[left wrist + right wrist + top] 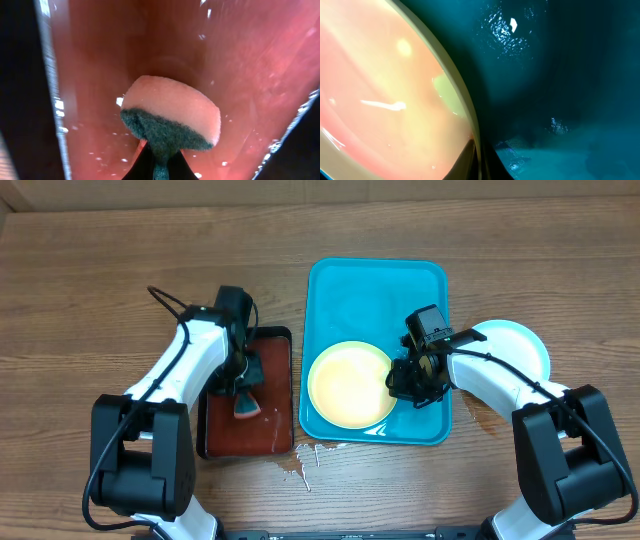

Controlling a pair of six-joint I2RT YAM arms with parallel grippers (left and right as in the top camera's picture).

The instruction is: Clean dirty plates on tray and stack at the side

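Note:
A yellow-green rimmed plate (348, 385) lies in the near half of the turquoise tray (375, 290). My right gripper (402, 380) is shut on this plate's right rim. In the right wrist view the rim runs down between the dark fingers (470, 167), with the plate (385, 100) on the left and the tray floor (560, 75) on the right. A light blue rimmed plate (518, 345) rests on the table right of the tray, partly under my right arm. My left gripper (245, 392) is shut on a sponge (172, 117), pink with a dark green scrub face.
A black tray with a reddish-brown inside (225, 430) sits left of the turquoise tray, under the sponge; its wet floor (250, 65) fills the left wrist view. Spilled drops (305, 460) lie on the wooden table near the front edge.

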